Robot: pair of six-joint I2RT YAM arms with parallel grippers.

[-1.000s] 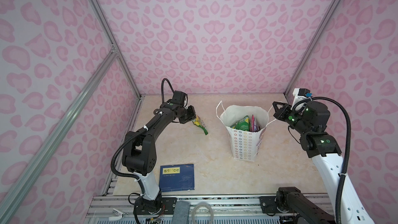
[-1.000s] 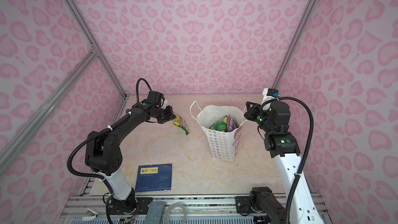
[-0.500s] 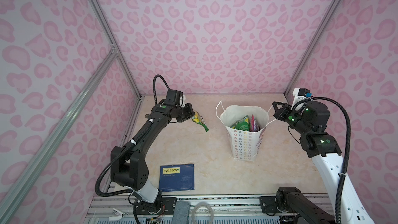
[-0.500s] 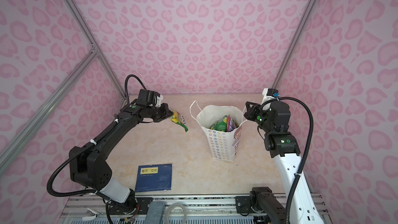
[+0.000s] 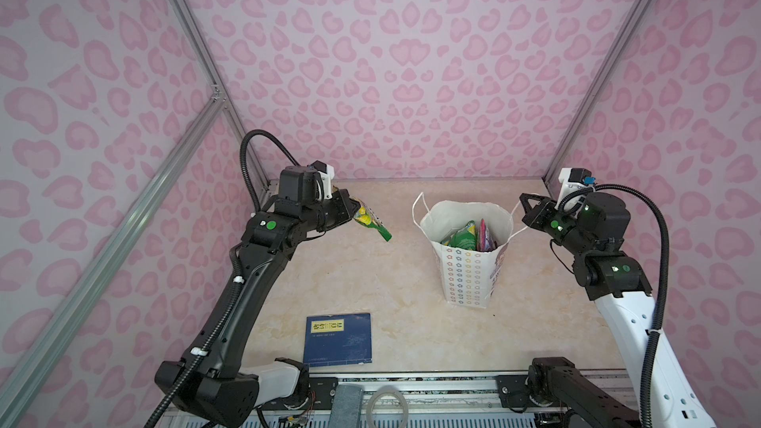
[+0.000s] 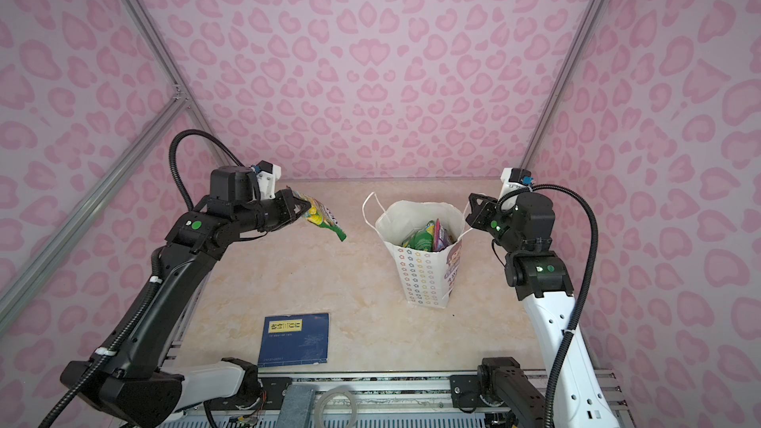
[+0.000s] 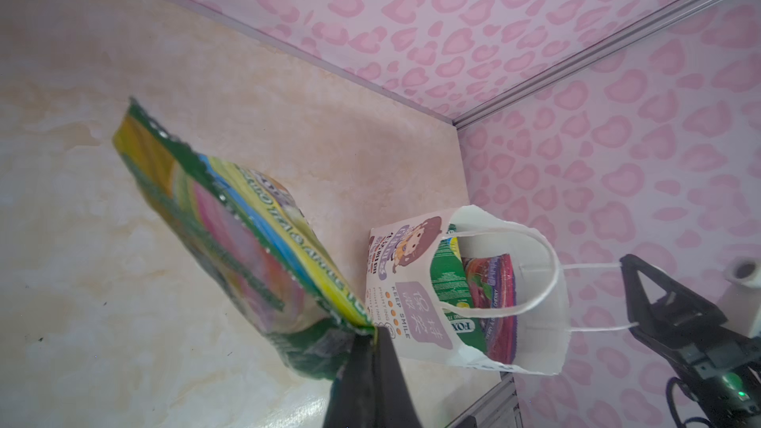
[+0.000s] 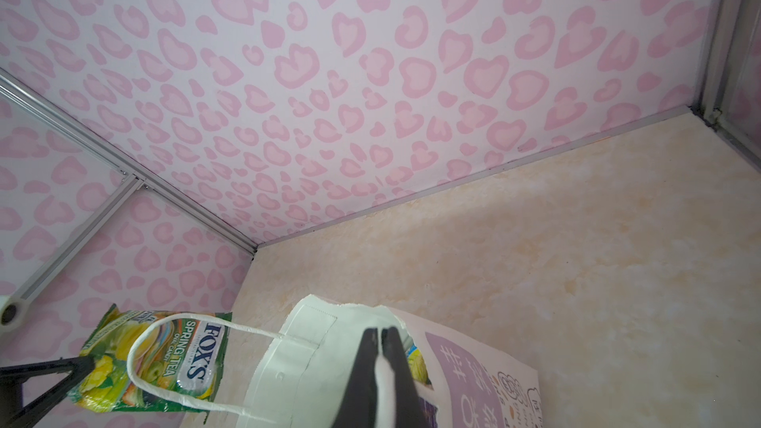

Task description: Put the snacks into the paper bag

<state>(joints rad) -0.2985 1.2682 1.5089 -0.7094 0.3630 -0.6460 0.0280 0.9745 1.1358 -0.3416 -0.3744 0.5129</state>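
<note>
In L wrist view: cartoon figure + purple label on front of paper bag [image 7: 412, 302], plus one cord handle [image 7: 589, 266] drawn taut from bag out to R gripper [image 7: 628, 269].

Only in R wrist view: "FOX'S SPRING TEA" print on green-yellow packet [image 8: 156, 360], read through loop of bag's other handle [image 8: 131, 364]. Also a white strip nipped between R gripper's jaws.

Only in top views: dark-blue book [image 5: 338, 337] w/ yellow label, flat on table [image 5: 370, 282], well apart from bag, nearer the camera and to its left. Rows of small coloured flowers on bag's side too.

L gripper [image 5: 356, 209] pressed together on one end of green-yellow packet, pinching it. Packet hanging tilted, off the table, left of bag and apart from it, about level w/ bag's rim.

R gripper just beside bag's right rim, jaws pressed together on cord handle.

Bag upright, mouth open. Inside, snacks [image 5: 469, 236] standing on edge against each other: a green packet [image 7: 447, 282] w/ part of "FOX" showing, a purple-red packet [image 7: 494, 294] beside it, more edges behind. Exact count: can't tell.
</note>
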